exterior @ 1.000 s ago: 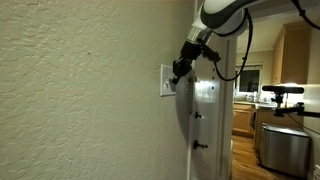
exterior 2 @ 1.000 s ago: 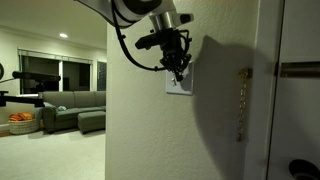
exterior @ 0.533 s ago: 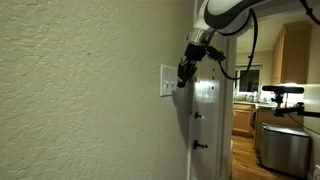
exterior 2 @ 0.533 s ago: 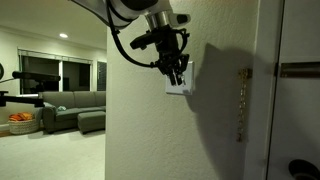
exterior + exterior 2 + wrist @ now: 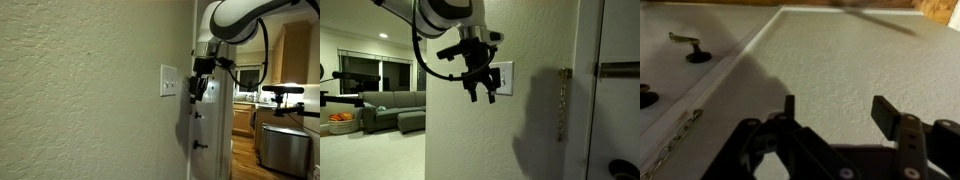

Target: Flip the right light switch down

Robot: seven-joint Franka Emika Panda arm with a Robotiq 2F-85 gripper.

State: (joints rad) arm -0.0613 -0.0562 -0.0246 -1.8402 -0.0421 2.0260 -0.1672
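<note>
A small white wall plate (image 5: 168,81) sits on the textured wall, and it shows in both exterior views. In an exterior view the plate (image 5: 505,78) is partly covered by my gripper. The right light switch on it shows as a small toggle. My gripper (image 5: 197,89) hangs a short way off the wall beside the plate, clear of it. In the wrist view my gripper (image 5: 838,110) is open, its dark fingers (image 5: 888,112) wide apart with only bare wall between them. The plate is out of the wrist view.
A white door (image 5: 212,120) with a lever handle (image 5: 688,46) and a door chain (image 5: 561,100) stands right next to the plate. A sofa (image 5: 390,106) is in the room behind. A kitchen with a stand (image 5: 283,95) lies past the door.
My gripper has drawn back from the wall plate and away from the wall, and its jaws have gone from shut to wide open.
</note>
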